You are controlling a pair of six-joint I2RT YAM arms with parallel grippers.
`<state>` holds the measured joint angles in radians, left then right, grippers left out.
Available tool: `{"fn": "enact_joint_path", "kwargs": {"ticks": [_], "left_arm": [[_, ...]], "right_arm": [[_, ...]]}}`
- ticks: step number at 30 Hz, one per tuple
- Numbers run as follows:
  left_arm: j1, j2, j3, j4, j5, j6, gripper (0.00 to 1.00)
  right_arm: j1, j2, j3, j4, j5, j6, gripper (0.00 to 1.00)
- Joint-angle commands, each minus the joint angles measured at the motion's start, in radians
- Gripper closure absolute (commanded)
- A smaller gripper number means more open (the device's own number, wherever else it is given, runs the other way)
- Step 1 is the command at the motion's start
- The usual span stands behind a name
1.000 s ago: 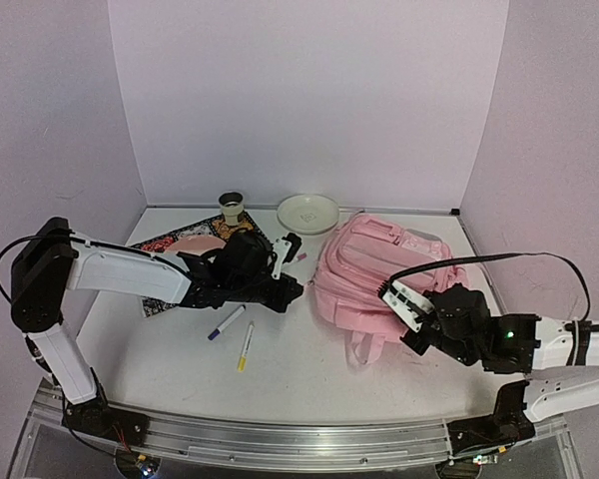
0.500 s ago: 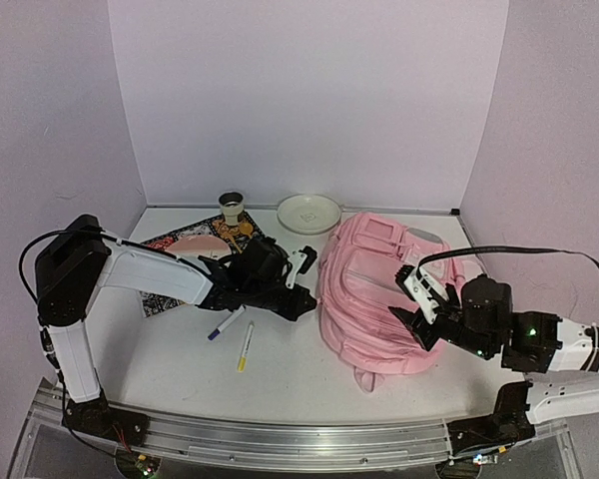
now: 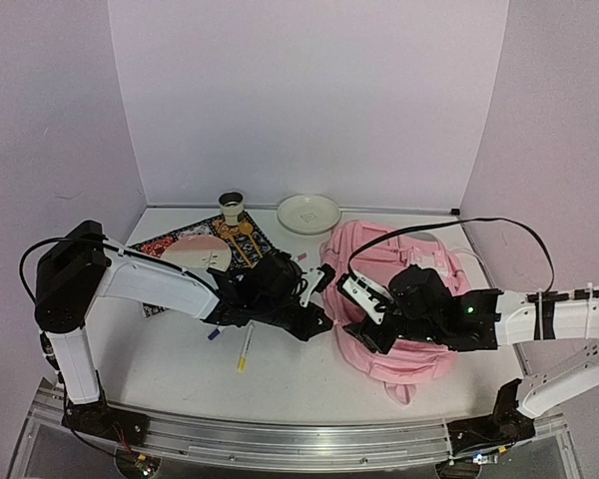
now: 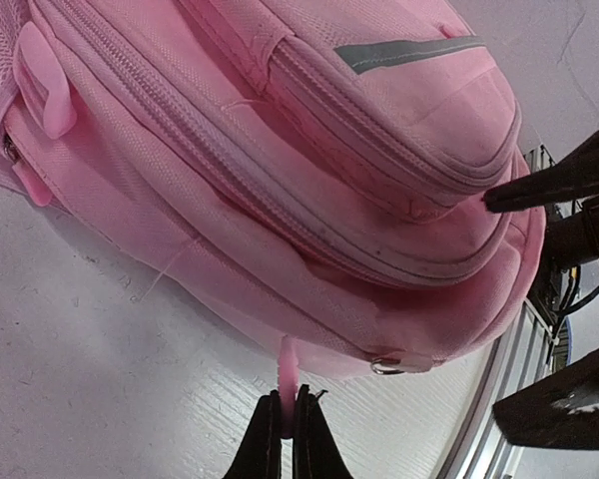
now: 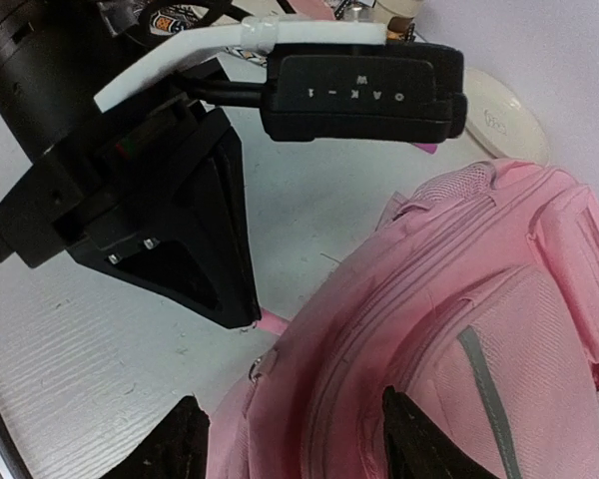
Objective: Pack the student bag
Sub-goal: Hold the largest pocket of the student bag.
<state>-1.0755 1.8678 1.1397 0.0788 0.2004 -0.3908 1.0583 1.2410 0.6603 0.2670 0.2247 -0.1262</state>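
The student bag (image 3: pixel 379 249) is a big pink backpack lying at the right of the table, and it fills the left wrist view (image 4: pixel 309 150). My left gripper (image 3: pixel 319 322) is shut on a thin pink strap (image 4: pixel 290 364) that comes out of the bag's lower left edge (image 5: pixel 273 321). In its own view the left gripper's two black fingers (image 4: pixel 288 404) pinch that strap tight. My right gripper (image 3: pixel 364 321) hovers open over the bag's near left part. Its fingertips (image 5: pixel 299 439) straddle pink fabric (image 5: pixel 459 329) with a zip seam and a grey stripe, gripping nothing.
A yellow pen (image 3: pixel 246 347) and a half-hidden blue pen (image 3: pixel 213 334) lie near the left arm. Behind are a patterned mat (image 3: pixel 242 239) with a pink disc (image 3: pixel 192 253), a small cup (image 3: pixel 232 207), a white plate (image 3: pixel 307 213) and a small pink piece (image 3: pixel 301 257). A metal rail (image 3: pixel 280 439) lines the near edge.
The right gripper has let go and opened, and it swung left over the bag's near left part. The left gripper moved right and nearer with the strap. The bag shifted nearer.
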Motion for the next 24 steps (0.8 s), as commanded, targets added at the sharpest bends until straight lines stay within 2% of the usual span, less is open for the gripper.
{"fn": "enact_joint_path", "kwargs": {"ticks": [1,4,10,12,14,16,24], "left_arm": [[-0.002,-0.069,0.059,0.082,0.037,-0.01,1.0],[-0.001,-0.081,0.058,0.083,0.036,-0.005,1.0],[0.0,-0.108,0.047,0.081,0.004,0.008,1.0],[0.002,-0.112,0.045,0.079,-0.001,0.008,1.0],[0.005,-0.113,0.044,0.078,-0.014,0.014,1.0],[0.012,-0.112,0.036,0.073,-0.05,0.021,1.0],[0.09,-0.073,-0.002,0.048,-0.221,0.028,1.0]], "right_arm": [[0.037,0.055,0.052,-0.038,0.063,0.04,0.39],[0.048,0.096,0.053,-0.061,0.138,0.04,0.39],[0.052,0.124,0.069,-0.121,0.228,0.04,0.49],[0.051,0.124,0.071,-0.134,0.263,0.034,0.64],[0.052,0.112,0.066,-0.141,0.292,0.026,0.86],[0.051,0.081,0.056,-0.143,0.294,0.019,0.97],[0.051,-0.151,-0.028,-0.157,0.292,0.024,1.0]]}}
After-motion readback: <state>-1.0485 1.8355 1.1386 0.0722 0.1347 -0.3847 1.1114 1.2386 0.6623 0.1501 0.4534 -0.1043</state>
